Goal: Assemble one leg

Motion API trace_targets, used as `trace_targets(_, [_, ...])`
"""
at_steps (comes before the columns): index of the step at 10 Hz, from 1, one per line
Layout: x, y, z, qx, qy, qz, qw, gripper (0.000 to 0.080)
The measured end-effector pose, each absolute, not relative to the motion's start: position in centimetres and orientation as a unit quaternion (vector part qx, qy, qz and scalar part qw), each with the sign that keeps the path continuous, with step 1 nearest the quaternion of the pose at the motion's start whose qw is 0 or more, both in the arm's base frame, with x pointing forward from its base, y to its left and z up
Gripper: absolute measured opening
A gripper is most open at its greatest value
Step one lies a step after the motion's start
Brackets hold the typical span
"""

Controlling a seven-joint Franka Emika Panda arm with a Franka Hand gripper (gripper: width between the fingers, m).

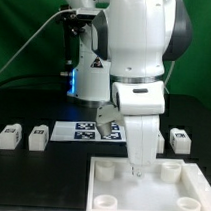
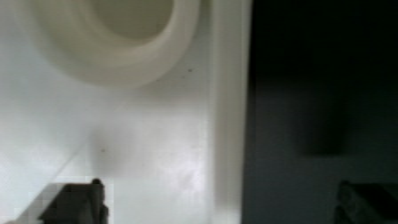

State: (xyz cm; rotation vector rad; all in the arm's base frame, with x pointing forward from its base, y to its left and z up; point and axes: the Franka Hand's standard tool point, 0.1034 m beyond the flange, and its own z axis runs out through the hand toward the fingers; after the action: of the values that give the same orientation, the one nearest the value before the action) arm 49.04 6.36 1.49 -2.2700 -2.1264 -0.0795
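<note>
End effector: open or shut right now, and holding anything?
Open and empty. In the wrist view the end effector has its fingers wide apart, with only the tray and table between them.

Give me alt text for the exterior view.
The gripper of the white arm points down over a white tray with round corner sockets. On the black table, two tagged legs sit at the exterior view's left, two more at its right, the marker board between.

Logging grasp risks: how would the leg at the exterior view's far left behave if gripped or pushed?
The leg looks squat and flat-sided on the table, so it would probably slide rather than roll or tip. It appears to be rigid plastic, likely stiff and light. Its smooth faces may be slippery.
</note>
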Motion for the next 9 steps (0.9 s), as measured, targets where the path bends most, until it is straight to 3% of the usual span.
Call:
trace_targets(2, [49.0,7.4,4.3,-0.765,-0.644,-0.028,0.003,0.0649])
trace_targets(4, [48.3,9.5,5.8,-0.848,-0.529,-0.031,0.004,0.0649])
trace_targets(7, [47.2,14.2,6.7,-0.945,-0.326,-0.034,0.021,0.0649])
trace_targets(9, [46.7,15.3,6.5,-0.977,-0.210,-0.028,0.035,0.0649])
